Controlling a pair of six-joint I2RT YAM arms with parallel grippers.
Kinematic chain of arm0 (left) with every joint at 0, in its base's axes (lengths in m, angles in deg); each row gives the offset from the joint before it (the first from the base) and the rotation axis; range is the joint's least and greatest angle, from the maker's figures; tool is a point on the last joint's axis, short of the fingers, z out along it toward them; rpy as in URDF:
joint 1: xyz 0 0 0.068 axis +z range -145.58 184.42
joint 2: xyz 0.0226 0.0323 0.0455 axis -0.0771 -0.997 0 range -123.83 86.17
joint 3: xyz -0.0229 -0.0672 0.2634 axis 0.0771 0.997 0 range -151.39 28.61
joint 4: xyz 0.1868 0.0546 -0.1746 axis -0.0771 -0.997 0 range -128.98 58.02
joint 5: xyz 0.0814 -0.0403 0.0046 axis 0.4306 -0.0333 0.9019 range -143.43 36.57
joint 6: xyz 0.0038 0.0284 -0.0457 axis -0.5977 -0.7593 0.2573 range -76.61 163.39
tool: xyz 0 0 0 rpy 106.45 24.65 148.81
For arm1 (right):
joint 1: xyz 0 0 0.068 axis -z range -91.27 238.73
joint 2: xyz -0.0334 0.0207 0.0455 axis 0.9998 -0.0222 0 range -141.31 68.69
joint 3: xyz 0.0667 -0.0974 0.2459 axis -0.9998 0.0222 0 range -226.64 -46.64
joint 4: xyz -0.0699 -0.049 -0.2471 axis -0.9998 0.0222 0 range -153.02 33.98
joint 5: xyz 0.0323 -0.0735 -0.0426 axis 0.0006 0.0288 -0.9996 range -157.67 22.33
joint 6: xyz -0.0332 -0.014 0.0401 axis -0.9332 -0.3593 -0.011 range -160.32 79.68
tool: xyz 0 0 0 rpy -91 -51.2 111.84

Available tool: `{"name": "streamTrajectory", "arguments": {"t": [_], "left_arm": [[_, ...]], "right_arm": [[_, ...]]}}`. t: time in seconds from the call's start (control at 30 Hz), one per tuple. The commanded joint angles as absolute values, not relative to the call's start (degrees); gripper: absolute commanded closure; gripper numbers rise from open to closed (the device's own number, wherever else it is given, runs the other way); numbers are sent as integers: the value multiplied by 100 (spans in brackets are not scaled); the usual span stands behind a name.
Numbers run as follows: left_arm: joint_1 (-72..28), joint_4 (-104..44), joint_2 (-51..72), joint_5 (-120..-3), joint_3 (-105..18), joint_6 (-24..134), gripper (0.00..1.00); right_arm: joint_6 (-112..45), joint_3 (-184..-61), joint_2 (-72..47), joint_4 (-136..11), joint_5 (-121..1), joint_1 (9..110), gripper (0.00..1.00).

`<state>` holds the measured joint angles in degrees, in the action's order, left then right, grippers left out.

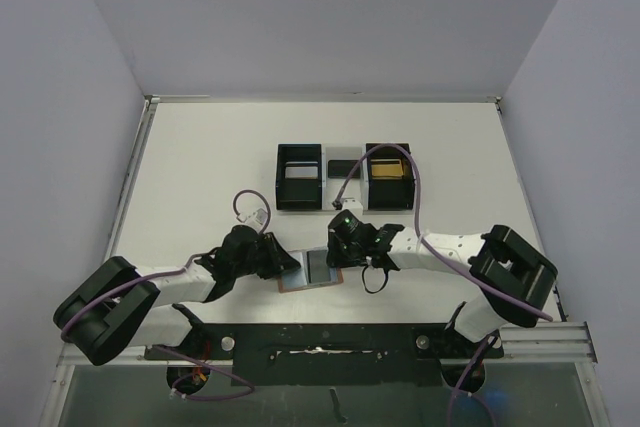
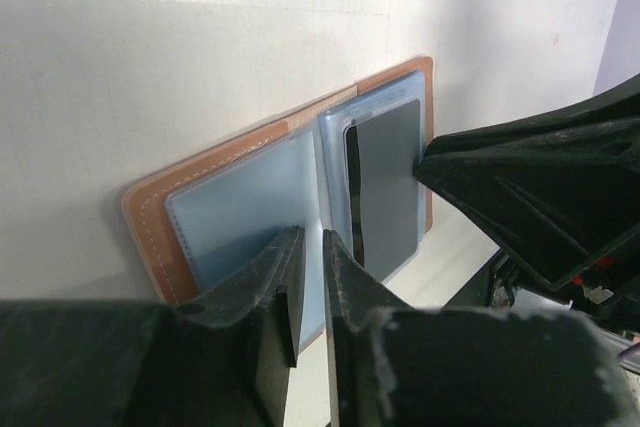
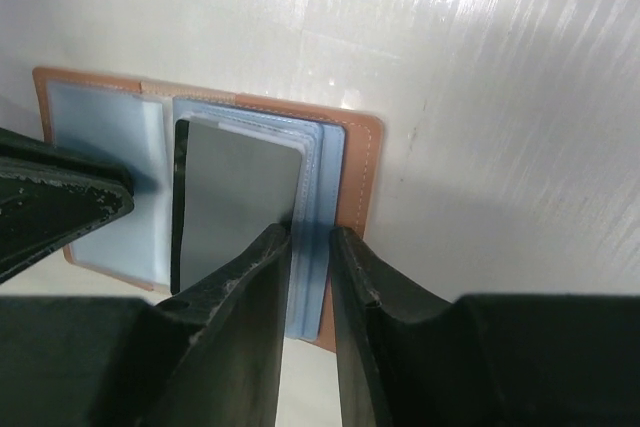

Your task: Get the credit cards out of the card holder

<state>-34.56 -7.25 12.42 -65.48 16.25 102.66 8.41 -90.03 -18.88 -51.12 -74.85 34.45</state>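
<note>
Both narrow-jawed, grips unclear: the left gripper point(image 2: 311, 243) seemed to steady the open card holder point(image 2: 150, 225); the right gripper point(image 3: 310, 239) needed to slide out the silver-grey card point(image 3: 235, 187).

The top camera looks down from above and behind the arm bases point(image 1: 228, 343), far enough to take in the whole surface point(image 1: 200, 147). Both wrist cameras look from very near at the open card holder point(image 1: 312, 273), which all three views share.

White table point(image 1: 200, 147), pale lavender walls point(image 1: 300, 7)
</note>
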Motion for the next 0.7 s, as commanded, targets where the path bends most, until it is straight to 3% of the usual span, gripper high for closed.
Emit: {"name": "streamTrajectory", "arguments": {"t": [0.0,0.2,0.47,0.67], "left_arm": [[-3431,-397,1252,-6695,1624,10250,83],[-3434,-378,1314,-6764,1548,10237,70],[-3438,-272,1201,-6881,1520,10243,66],[-3435,-165,1009,-6965,1525,10251,65]], "right_arm": [[626,-8995,-1464,-4902,-7144,3524,75],[583,-9176,-1159,-5087,-6932,3594,74],[1070,-8594,-1587,-6282,-6605,3677,76],[1145,-8484,-1917,-6316,-6565,3727,77]]}}
